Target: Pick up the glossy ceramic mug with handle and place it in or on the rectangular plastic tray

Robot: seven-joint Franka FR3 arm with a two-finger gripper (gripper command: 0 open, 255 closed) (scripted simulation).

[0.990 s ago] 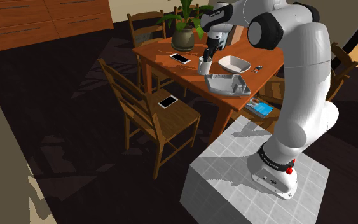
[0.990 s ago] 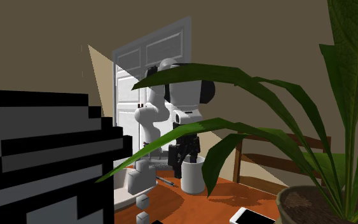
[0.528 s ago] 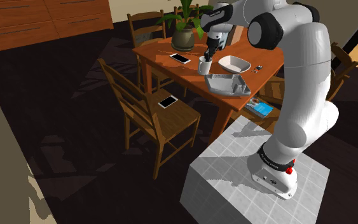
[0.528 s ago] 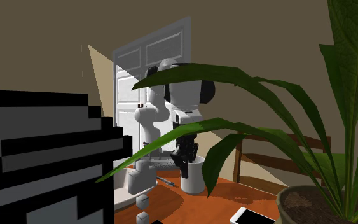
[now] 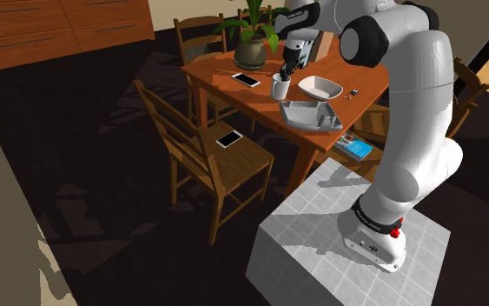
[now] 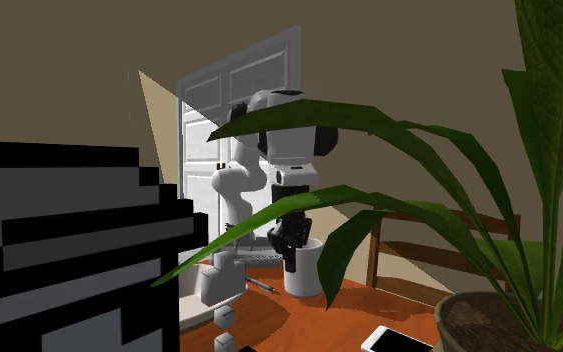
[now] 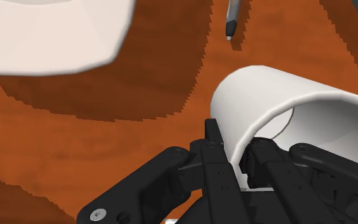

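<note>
- Clamped across the wall of the white mug [image 7: 285, 95]: one black finger [image 7: 212, 137] outside the rim, the other down inside the mouth.
- A rim pinch by the gripper [image 5: 287, 68], hanging from above over the wooden table [image 5: 234, 97]; no handle to be made out.
- Mug upright under the hand in the second exterior view [image 6: 306, 268]; hard to tell whether its base is clear of the tabletop.
- Close around it: a white bowl [image 5: 319, 86] just beside it on the shoulder view's right, a phone [image 5: 246, 79] on the left, and a slim pen-like thing [image 7: 231, 19] lying on the wood beyond the mug.
- Grey tray [image 5: 307, 115] near the mug, at the table edge toward the stand, apart from it.
- Judged step: grasp made, lift and carry in hand, placing not yet done.
- Called for next: a straight rise clear of the table, a short carry toward the tray without brushing the bowl, a level descent into the tray, then release.
- Worth watching: with only a one-wall pinch, likely to swing or slip if moved sharply.
</note>
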